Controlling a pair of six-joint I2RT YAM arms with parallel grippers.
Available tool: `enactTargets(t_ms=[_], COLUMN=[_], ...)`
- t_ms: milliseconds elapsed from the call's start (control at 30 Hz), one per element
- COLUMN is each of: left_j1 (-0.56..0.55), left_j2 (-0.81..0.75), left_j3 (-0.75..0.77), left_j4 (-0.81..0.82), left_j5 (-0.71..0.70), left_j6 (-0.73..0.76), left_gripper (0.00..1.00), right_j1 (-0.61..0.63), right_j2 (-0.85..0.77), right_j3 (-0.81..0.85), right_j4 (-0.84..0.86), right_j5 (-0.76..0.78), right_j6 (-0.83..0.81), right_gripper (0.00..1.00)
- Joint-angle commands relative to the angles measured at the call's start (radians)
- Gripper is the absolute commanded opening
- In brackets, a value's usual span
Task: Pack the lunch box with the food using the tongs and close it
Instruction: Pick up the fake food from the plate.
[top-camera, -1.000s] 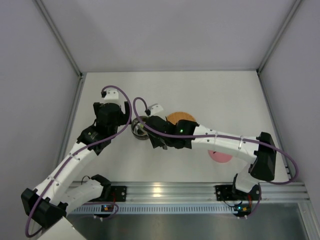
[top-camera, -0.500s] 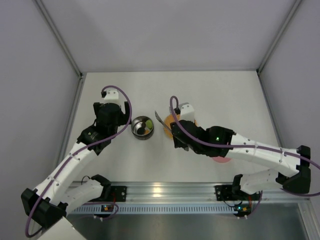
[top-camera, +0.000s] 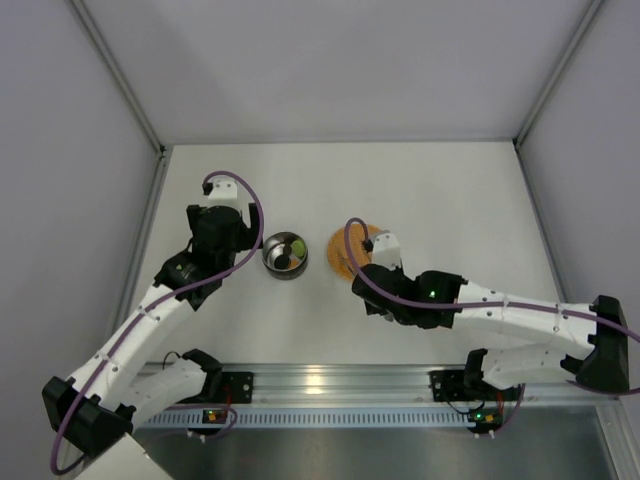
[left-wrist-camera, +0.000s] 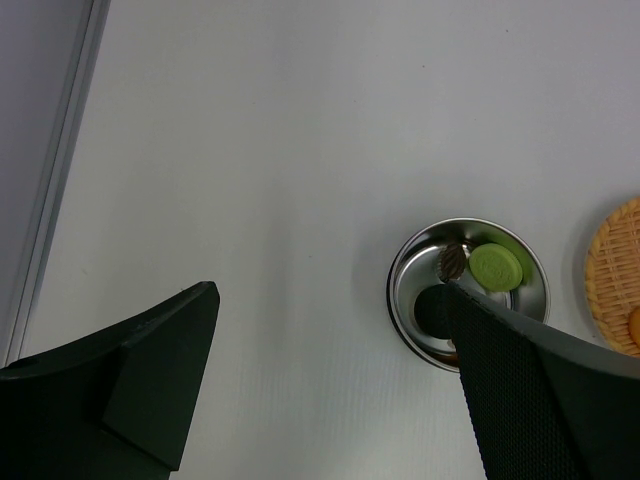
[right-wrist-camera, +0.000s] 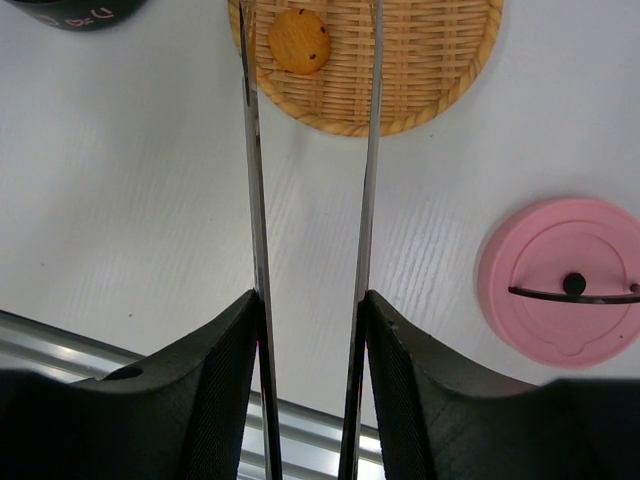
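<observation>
You've got a white table (top-camera: 450, 190) carrying three things: steel bowl (left-wrist-camera: 405, 268) left of centre, orange woven disc (right-wrist-camera: 430, 60) near its right, pink lid (right-wrist-camera: 545, 320) handle-up, apart from the disc, on the near side

Orange woven disc (top-camera: 342, 250) lies flat on white table (top-camera: 450, 190), a bit right of centre. Right wrist view: its rim and weave (right-wrist-camera: 430, 60) fill the top. Left wrist view: only its edge (left-wrist-camera: 615, 270) shows at the right border. Aluminium rail (top-camera: 330, 382) runs along the near edge. Grey walls (top-camera: 330, 60) stand on three sides.
</observation>
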Motion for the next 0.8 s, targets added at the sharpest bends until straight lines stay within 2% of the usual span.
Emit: enactTargets(t_ms=[0, 767], left_j1=[-0.004, -0.002], left_j2=[-0.009, -0.007], left_j3=[0.035, 0.035], left_j4=[0.009, 0.009], left_j5=[0.003, 0.003], left_j6=[0.008, 0.009], left_gripper=[0.99, 0.99], right_j1=[-0.008, -0.046], right_j2=[-0.006, 0.052], right_j3=[-0.015, -0.081], right_j4=[0.041, 0.140], right_j5=[-0.003, -0.078], right_j6=[0.021, 0.004], right_gripper=[0.44, 0.39])
